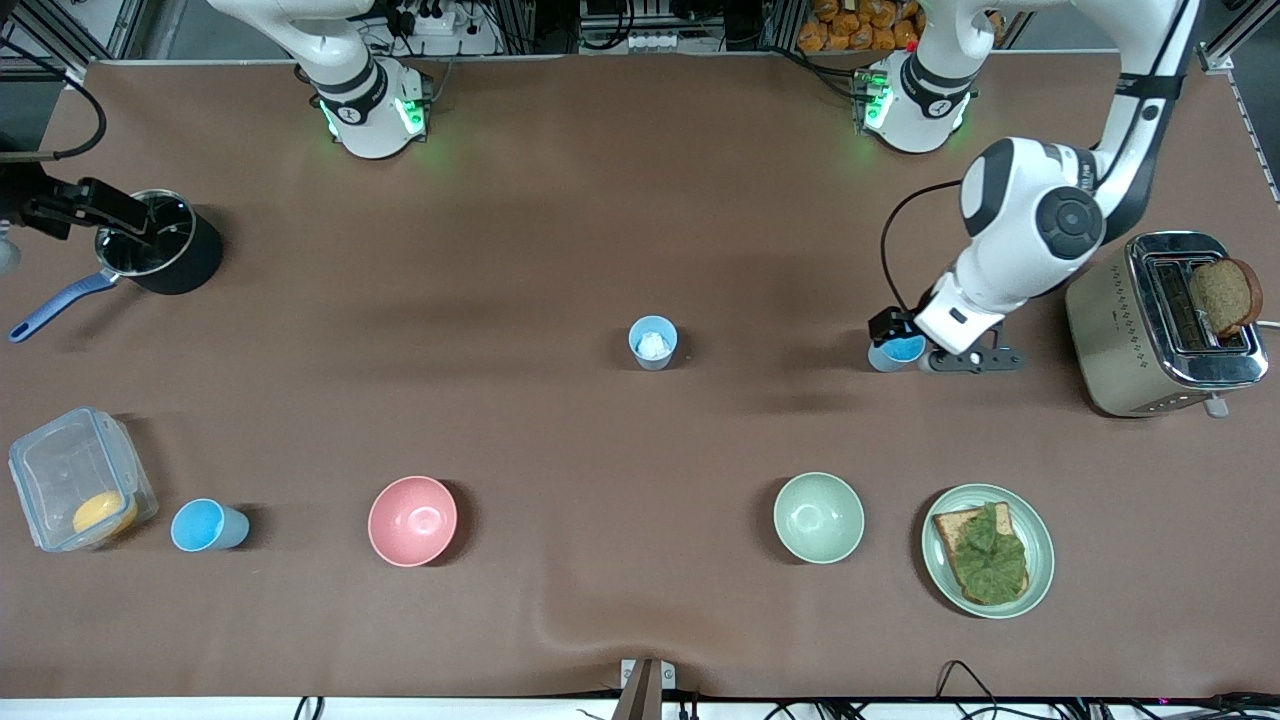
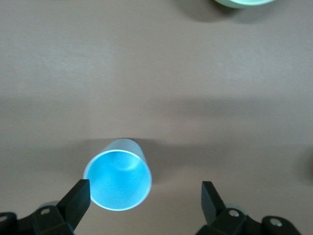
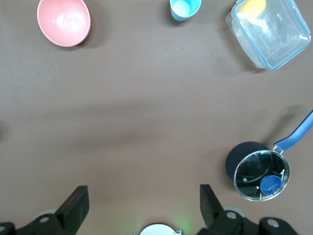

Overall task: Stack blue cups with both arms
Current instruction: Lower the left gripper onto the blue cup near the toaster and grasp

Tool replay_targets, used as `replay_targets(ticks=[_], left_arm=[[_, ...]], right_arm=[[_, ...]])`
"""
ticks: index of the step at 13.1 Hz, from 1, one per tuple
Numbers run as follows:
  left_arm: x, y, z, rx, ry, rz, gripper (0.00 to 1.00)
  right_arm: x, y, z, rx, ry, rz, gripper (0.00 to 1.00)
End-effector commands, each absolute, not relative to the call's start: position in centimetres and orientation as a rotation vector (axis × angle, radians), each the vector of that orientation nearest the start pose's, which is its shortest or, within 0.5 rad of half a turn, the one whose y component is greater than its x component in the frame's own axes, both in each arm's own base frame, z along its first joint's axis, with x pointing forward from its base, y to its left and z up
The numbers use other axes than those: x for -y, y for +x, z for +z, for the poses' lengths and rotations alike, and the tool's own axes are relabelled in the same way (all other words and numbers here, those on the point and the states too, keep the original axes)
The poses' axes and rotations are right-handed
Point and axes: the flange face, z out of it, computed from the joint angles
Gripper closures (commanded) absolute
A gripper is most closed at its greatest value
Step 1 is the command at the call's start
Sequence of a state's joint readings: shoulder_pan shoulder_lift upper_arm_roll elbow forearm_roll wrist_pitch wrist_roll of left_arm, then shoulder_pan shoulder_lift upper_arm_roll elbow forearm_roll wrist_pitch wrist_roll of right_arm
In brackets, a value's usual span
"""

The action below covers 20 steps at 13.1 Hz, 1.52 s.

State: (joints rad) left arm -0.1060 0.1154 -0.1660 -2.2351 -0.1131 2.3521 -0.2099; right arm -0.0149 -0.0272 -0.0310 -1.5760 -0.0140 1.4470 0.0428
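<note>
Three blue cups stand on the brown table. One with a whitish patch inside (image 1: 652,343) is at the middle. A second cup (image 1: 898,352) is toward the left arm's end, beside the toaster. My left gripper (image 1: 912,345) is low over it and open. In the left wrist view that cup (image 2: 117,181) stands upright between the fingers, close to one fingertip (image 2: 78,197) and apart from the other. A third cup (image 1: 207,526) is beside the plastic box; it also shows in the right wrist view (image 3: 185,9). My right gripper (image 3: 142,203) is open, empty and high over the table near its base, at the left edge of the front view.
A pink bowl (image 1: 412,520), a green bowl (image 1: 818,517) and a plate with toast (image 1: 987,549) line the side nearest the front camera. A toaster (image 1: 1160,325) stands at the left arm's end. A black pot (image 1: 160,255) and a plastic box (image 1: 78,478) are at the right arm's end.
</note>
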Motion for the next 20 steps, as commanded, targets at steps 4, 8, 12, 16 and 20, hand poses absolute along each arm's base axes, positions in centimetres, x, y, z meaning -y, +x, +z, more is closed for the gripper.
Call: replay_targets(ticks=[4,8,12,16,20], left_arm=[[16.6,48.5,27.7,0.059,-3.234,0.001,0.0],[16.3,48.3,26.0,0.065,-3.227,0.044,0.0],[16.0,48.4,25.0,-0.045,-3.182,0.041,0.51],[14.3,49.0,24.4,-0.102,-3.142,0.01,0.72],[14.1,49.3,24.9,-0.147,-3.139,-0.007,1.0]], right_arm=[[2.3,53.6,63.0,-0.185,-3.159,0.147,0.0],[2.2,53.8,62.9,-0.187,-3.159,0.147,0.0],[1.5,53.9,63.4,-0.166,-3.163,0.123,0.0],[1.7,53.9,63.4,-0.173,-3.161,0.125,0.0],[1.8,53.8,63.3,-0.175,-3.161,0.135,0.0]])
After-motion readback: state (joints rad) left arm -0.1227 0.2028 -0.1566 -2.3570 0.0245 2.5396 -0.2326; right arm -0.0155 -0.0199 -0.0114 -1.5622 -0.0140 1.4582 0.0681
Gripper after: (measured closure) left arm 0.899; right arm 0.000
